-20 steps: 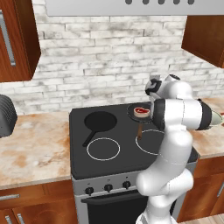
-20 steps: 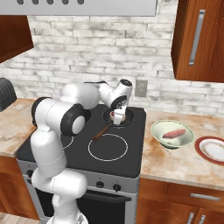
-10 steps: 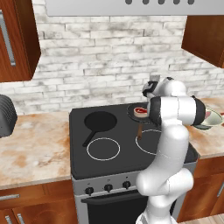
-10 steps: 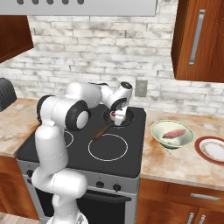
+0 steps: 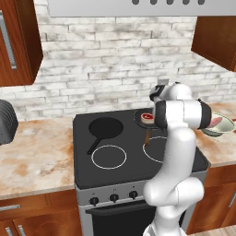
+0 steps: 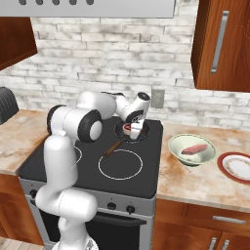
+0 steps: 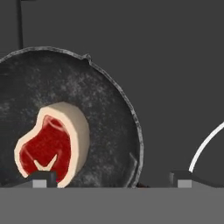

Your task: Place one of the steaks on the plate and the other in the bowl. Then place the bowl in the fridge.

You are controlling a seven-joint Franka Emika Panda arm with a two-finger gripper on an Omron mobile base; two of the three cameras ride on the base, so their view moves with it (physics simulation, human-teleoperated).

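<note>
While the gripper [image 6: 135, 128] is held over the back of the stove [image 6: 88, 171], its fingers are spread wide and nothing is gripped. The red steak [image 7: 50, 146] with the white edge is seen lying flat in a dark pan [image 7: 103, 109], just below the hand. The pink steak [image 6: 194, 148] is already lying in the bowl [image 6: 178, 146] on the counter [image 6: 195, 183], to the right of the stove. The plate [image 6: 223, 163] is set beside the bowl and is bare.

Trouble can be expected in a few ways. From the hand camera, the red steak is seen off to one side, under one fingertip and not between the two. If the hand is lowered like this, the meat may be pushed or missed. Because the meat is thin and flat, the pan may be bumped by the fingers, and the pan may be slid. If the meat is pinched only at its edge, it may be dropped on the way to the plate.
</note>
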